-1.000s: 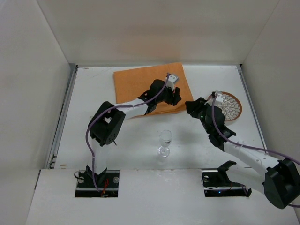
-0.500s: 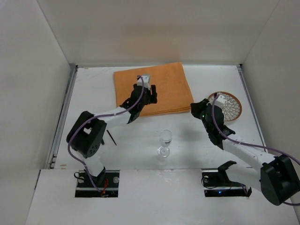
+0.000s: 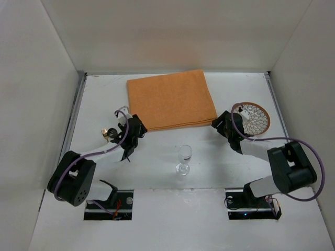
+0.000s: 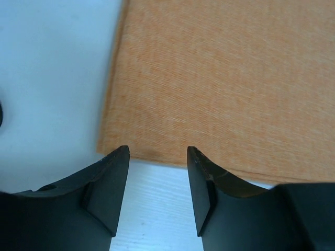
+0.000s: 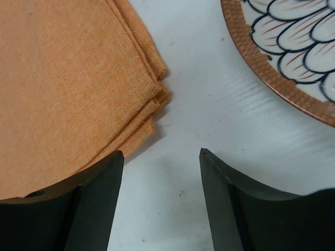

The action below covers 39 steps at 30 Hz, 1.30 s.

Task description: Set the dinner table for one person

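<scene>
The white dinner table (image 3: 94, 99) holds a folded orange cloth (image 3: 171, 99) at the back middle, a brown-rimmed patterned plate (image 3: 255, 117) at the right and an upright clear wine glass (image 3: 183, 157) at the front middle. My left gripper (image 3: 138, 127) is open and empty, just off the cloth's near left corner. In the left wrist view the cloth (image 4: 225, 78) lies beyond the gripper (image 4: 157, 157). My right gripper (image 3: 218, 124) is open and empty, low between the cloth's near right corner (image 5: 68, 78) and the plate (image 5: 293, 47). Bare table shows between its fingertips (image 5: 159, 157).
A small gold and black object (image 3: 107, 134) lies left of my left wrist. A thin dark stick-like thing (image 3: 126, 155) lies on the table under the left forearm. Metal rails (image 3: 73, 125) run along the table's left and right edges. White walls enclose the back and sides.
My left arm has drawn back from over the cloth to its near left corner. My right arm has folded in, with its gripper staying by the cloth's near right corner.
</scene>
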Tool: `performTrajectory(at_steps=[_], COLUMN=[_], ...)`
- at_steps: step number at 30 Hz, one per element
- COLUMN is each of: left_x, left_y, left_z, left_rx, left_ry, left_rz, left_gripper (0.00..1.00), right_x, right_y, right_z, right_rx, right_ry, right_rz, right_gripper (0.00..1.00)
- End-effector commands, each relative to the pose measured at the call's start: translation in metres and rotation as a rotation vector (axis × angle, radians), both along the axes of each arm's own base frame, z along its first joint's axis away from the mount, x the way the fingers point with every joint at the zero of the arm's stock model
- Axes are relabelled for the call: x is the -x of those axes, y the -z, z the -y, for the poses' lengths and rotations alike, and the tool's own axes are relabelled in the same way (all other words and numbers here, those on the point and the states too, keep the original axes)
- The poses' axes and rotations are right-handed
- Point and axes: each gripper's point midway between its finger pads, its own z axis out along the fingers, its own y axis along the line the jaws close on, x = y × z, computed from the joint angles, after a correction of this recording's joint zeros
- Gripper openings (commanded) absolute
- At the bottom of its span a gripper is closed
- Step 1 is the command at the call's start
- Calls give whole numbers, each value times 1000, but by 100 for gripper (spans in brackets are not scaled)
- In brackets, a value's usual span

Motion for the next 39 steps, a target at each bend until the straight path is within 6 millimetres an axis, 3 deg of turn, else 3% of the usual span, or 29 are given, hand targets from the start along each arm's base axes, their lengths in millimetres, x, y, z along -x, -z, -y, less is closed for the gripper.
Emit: performTrajectory(at_steps=[1, 4, 10, 14, 20, 24, 31, 33, 35, 39], left_x=[5, 4, 1, -2, -8, -17, -21, -22, -20, -13], left_y=[9, 16, 32, 46, 61, 65, 73, 71, 65, 54], left_z=[-9, -10, -13, -12, -11, -8, 0, -2, 0, 0], left_rx=[90, 128, 202, 245, 255, 250, 218, 226, 226, 227], left_ry=[-65, -64, -71, -97, -125, -139, -137, -141, -134, -122], left_rz=[-7, -16, -56, -90, -115, -122, -130, -127, -111, -82], left_gripper=[44, 39, 16, 14, 13, 13, 13, 13, 13, 22], right_x=[-30, -39, -55, -66, -71, -61, -39, -37, -38, -41], right_y=[-26, -22, -12, 2, 5, -6, 0, -1, -1, -13], right_z=[-18, -18, -22, -28, -29, -24, -4, -4, -2, -1], right_rx=[-138, -211, -306, -355, -397, -446, -433, -422, -406, -389], right_ry=[18, 70, 141, 172, 206, 215, 245, 236, 230, 212], right_rz=[72, 67, 56, 23, 47, 101, 84, 88, 93, 115], right_gripper=[66, 63, 55, 46, 12, 8, 9, 15, 27, 65])
